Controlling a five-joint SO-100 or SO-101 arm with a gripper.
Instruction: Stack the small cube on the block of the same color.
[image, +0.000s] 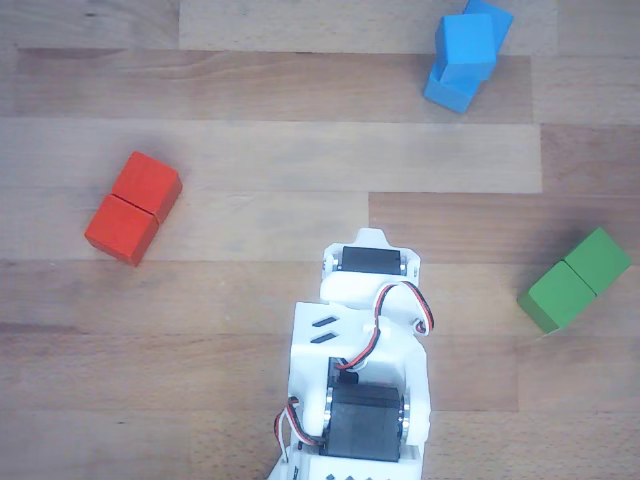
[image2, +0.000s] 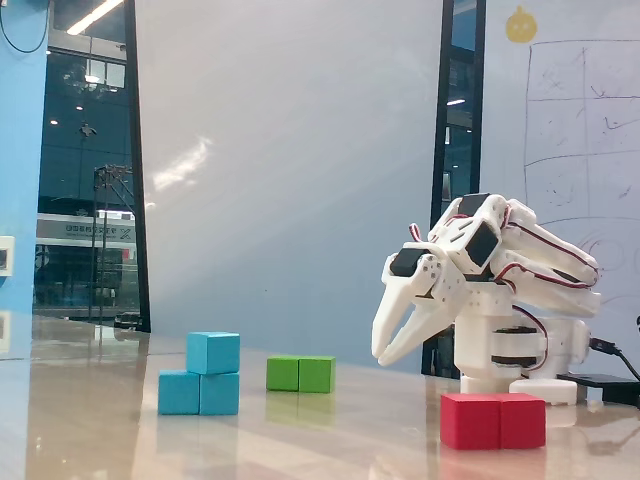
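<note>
An office or lab meeting room: a whiteboard (image2: 575, 150) with hand-drawn grid lines on the far right, dark glass partitions (image2: 90, 170) on the far left reflecting ceiling lights, and a wooden table (image2: 330, 435) nearby.

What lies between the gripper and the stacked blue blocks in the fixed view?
In the fixed view, the green block sits on the table between the gripper and the small cube stacked on the blue block.
</note>
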